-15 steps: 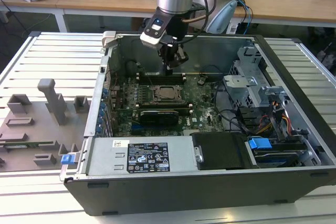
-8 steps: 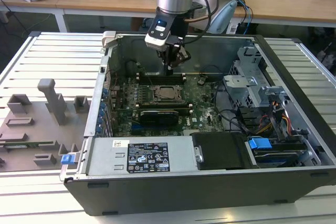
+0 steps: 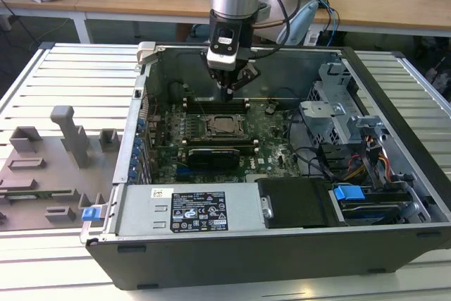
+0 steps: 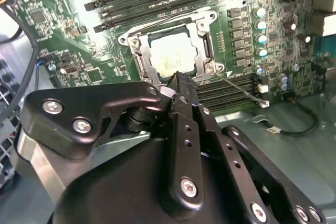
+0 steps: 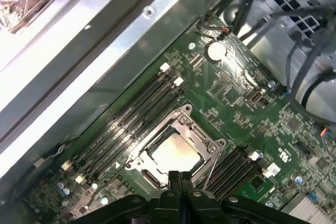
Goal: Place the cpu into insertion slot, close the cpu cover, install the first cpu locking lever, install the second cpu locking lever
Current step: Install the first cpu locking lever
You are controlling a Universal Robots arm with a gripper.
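Note:
The cpu [image 3: 224,125] lies in the insertion slot [image 3: 209,126] in the middle of the green motherboard, its pale metal top showing in both wrist views [image 4: 170,55] [image 5: 173,153]. The silvery cpu cover [image 4: 202,51] [image 5: 209,148] lies flat around it as a frame. A thin wire lever [image 4: 239,87] runs from one socket corner out over the memory slots. My gripper [image 3: 227,91] hangs just above the socket's far edge, fingers pressed together with nothing between them [image 4: 179,81] [image 5: 179,178].
The open computer case [image 3: 134,139] walls in the board. Long black memory slots [image 5: 134,116] flank the socket. A power supply [image 3: 190,209] sits at the front, a drive cage with cables [image 3: 352,146] on the exterior view's right. Grey fixtures [image 3: 63,139] stand outside.

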